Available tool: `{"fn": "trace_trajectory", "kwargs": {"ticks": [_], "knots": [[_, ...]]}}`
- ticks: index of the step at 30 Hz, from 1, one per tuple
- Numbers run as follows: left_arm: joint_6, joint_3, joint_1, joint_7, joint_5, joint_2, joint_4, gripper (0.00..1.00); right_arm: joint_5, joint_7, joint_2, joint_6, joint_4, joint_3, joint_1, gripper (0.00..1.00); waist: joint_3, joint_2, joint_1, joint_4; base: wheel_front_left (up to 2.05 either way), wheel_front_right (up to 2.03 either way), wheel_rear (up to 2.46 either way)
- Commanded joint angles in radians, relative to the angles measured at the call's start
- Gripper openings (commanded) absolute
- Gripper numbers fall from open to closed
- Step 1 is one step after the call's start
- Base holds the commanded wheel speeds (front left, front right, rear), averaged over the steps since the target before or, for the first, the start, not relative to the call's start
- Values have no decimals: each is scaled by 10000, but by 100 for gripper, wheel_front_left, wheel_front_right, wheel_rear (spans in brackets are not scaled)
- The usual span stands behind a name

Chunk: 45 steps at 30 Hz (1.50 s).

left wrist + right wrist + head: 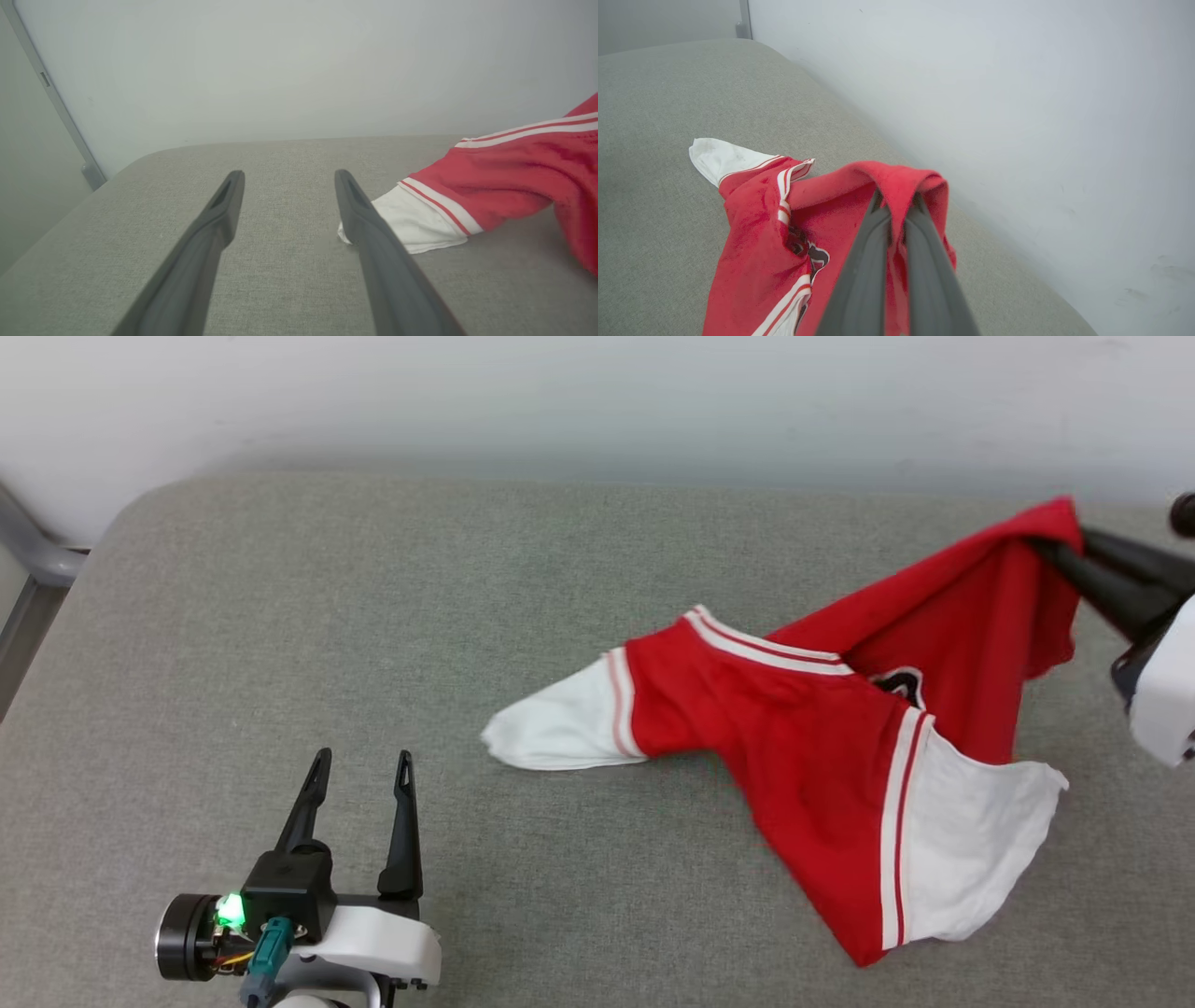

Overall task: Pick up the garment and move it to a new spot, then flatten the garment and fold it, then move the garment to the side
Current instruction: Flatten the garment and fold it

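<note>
Left gripper (364, 756) sits at seven o'clock, fingers spread above open grey cushion (280, 616). Red T-shirt (794, 728) sprawls from centre toward four o'clock, its hem raised at two o'clock, pinched by the right gripper (1041, 546) near the wall (597, 392).

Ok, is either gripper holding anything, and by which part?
The right gripper is shut on the garment, pinching a raised red fold; the left gripper is open and empty.

The red shirt (812, 737) with white sleeves and striped trim lies crumpled at 3 o'clock, one red edge lifted up toward 2 o'clock.
</note>
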<state>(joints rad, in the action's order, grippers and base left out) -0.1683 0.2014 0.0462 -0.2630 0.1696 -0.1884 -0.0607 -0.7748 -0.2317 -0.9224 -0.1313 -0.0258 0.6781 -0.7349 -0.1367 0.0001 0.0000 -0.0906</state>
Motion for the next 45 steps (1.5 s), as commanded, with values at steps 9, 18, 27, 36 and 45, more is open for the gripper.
{"fn": "trace_trajectory", "kwargs": {"ticks": [9, 18, 27, 36, 45], "knots": [[342, -6, 279, -25, -256, 286, -11, 100, 787, -1072, 734, 11, -122, -1314, -255, 0, -317, -1, 0, -294, 0, 0, 0], [625, -41, 817, -25, -439, 687, 18, 100, 1667, -1306, 1721, 11, 1968, -558, -2722, 0, -1582, -1, 0, -922, 0, 0, 0], [946, 98, 1750, -25, -588, 1153, -28, 100, 1780, -1123, 3362, 11, 5941, 982, -3977, 0, -2879, -1, 0, -1512, 0, 0, 0], [1051, 29, 2010, -25, -606, 1319, -147, 100, 919, -1509, 4122, 5, 8393, 2516, -3825, 0, -3224, -1, 0, -1772, 0, 0, 0], [1050, -182, 1628, -25, -828, 1346, -196, 100, -4, 493, 3555, 11, 7866, 2842, -3993, 100, -2615, -1, 0, -1350, 0, 0, 0]]}}
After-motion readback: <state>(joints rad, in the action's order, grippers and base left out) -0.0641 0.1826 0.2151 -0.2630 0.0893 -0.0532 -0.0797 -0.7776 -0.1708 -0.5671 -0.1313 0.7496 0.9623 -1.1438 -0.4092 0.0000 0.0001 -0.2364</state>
